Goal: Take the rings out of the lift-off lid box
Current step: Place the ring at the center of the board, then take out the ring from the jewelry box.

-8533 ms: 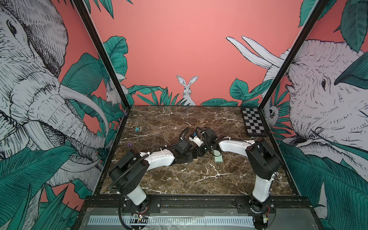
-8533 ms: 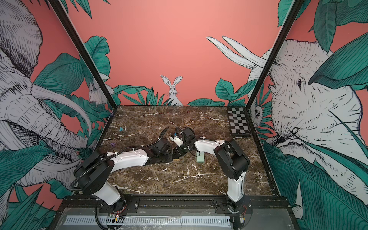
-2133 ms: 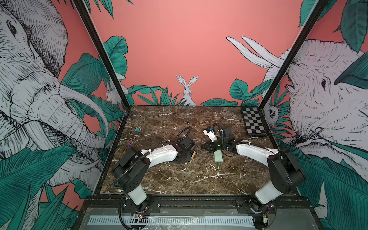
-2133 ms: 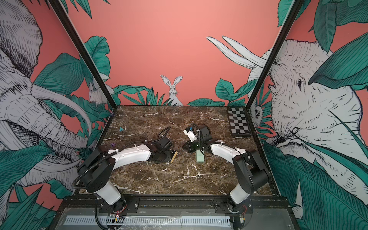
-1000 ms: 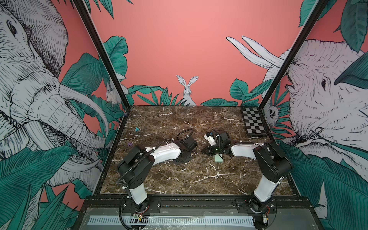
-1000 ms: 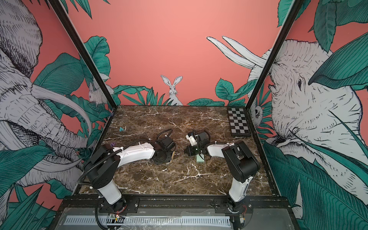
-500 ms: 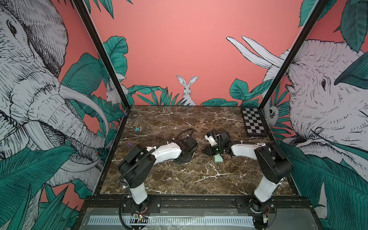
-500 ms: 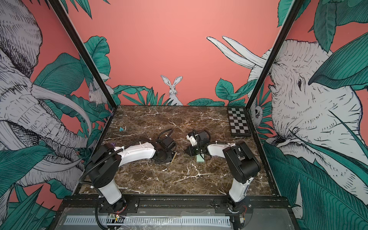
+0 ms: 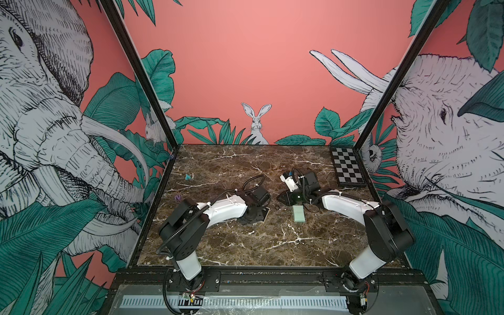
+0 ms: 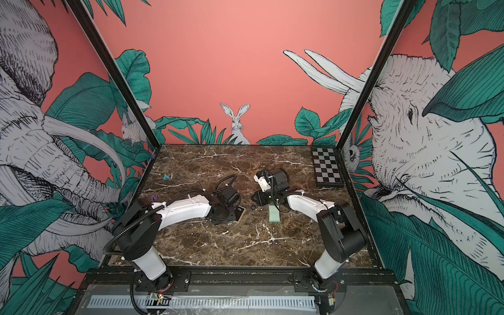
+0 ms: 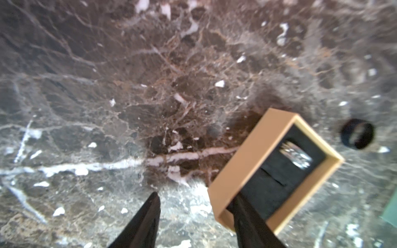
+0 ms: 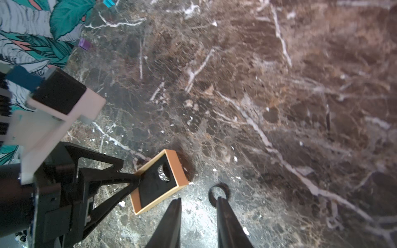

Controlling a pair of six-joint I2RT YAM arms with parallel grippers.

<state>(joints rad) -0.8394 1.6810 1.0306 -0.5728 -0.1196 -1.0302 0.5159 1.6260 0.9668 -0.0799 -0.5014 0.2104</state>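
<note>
While the marble table is mostly bare, a few things sit round the work area: a checkerboard in the far right corner, plus a teal bit and a purple bit near the left wall, the purple one right by the left arm's elbow. The mint-green lid lies flat just beside the right arm's wrist, off the box base. That base sits open btwn the two arms w/ its black lining up. A silvery ring stands in a slot of the lining; a dark ring lies on the table just beside the base.

The left gripper is spread wide and grips nothing. One finger is over bare marble; the other covers the near end of the lining, prob. touching it, tho blur hides the contact. The right gripper is parted a little, w/ bare table btwn the tips. One fingertip overlaps the dark ring's rim but isn't clamped on it.
</note>
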